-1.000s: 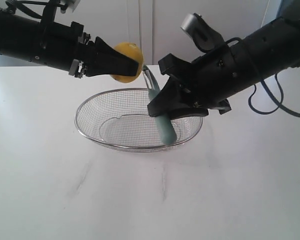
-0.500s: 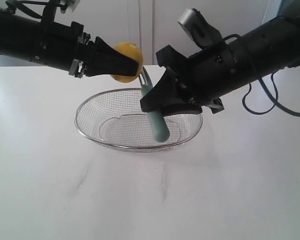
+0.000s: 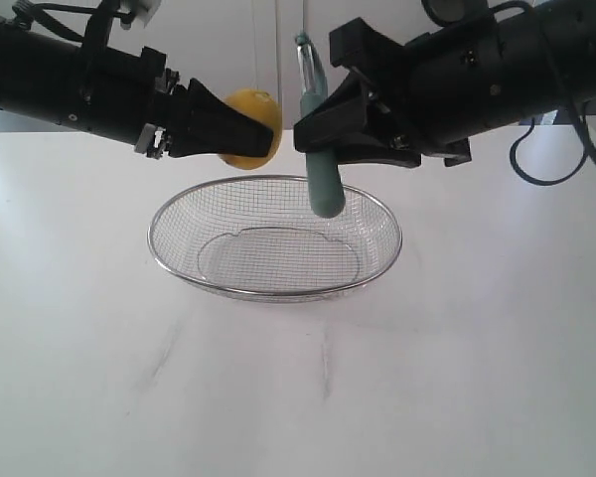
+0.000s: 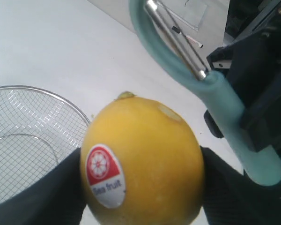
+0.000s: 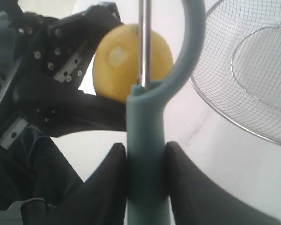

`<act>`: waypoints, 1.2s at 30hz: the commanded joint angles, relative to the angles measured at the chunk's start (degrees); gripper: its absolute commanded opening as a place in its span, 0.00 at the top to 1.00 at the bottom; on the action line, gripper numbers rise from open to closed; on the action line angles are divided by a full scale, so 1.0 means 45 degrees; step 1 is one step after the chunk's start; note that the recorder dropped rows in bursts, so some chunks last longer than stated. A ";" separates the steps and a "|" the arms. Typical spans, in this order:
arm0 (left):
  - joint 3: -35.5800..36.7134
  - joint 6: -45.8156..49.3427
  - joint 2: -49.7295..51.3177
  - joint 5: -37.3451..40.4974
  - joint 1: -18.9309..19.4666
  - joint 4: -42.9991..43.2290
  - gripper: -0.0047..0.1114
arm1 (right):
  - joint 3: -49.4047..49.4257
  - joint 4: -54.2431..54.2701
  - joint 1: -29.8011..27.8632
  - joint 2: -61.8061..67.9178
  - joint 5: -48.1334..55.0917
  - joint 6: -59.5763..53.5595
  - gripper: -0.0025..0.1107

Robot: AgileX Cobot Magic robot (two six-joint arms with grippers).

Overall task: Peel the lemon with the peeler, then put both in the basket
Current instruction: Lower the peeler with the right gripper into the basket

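peeler raised; wrist shows lemon sticker

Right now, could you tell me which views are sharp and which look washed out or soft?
Exterior view: the basket mesh reads crisply, but the white table looks washed out. Left wrist view: the sticker on the lemon is legible. Right wrist view: the peeler handle, near the lens, looks soft.
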 commanded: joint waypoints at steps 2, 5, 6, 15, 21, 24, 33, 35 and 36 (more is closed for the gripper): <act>0.0009 -0.0074 -0.0181 0.0241 0.0015 -0.0242 0.96 | 0.0021 -0.0346 -0.0002 -0.0160 -0.0110 -0.0248 0.98; 0.0009 -0.0074 -0.0181 0.0241 0.0015 -0.0242 0.96 | 0.0021 -0.0580 -0.0002 -0.0160 -0.0091 -0.0248 0.98; 0.0009 -0.0074 -0.0181 0.0241 0.0015 -0.0179 0.96 | 0.0021 -0.0644 -0.0002 -0.0160 -0.0091 -0.0248 0.98; 0.0009 -0.0040 -0.0181 0.0241 0.0015 0.0197 0.96 | 0.0021 -0.4301 -0.0002 0.0230 -0.1220 0.0337 0.98; 0.0009 -0.0040 -0.0181 0.0216 0.0015 0.0225 0.96 | -0.0026 -0.5544 -0.0002 0.1235 -0.1470 0.0338 0.98; 0.0009 -0.0011 -0.0181 0.0216 0.0015 0.0246 0.96 | -0.0481 -0.6397 -0.0002 0.1747 -0.1419 0.0338 0.98; 0.0009 -0.0015 -0.0181 0.0216 0.0015 0.0304 0.96 | -0.2414 -0.7833 -0.0002 0.3073 -0.0616 0.0338 0.98; 0.0009 -0.0015 -0.0181 0.0216 0.0015 0.0304 0.96 | -0.2999 -0.8144 -0.0002 0.3571 -0.0156 0.0338 0.98; 0.0009 -0.0015 -0.0181 0.0216 0.0015 0.0304 0.96 | -0.3179 -0.8231 -0.0002 0.3703 -0.0007 0.0338 0.98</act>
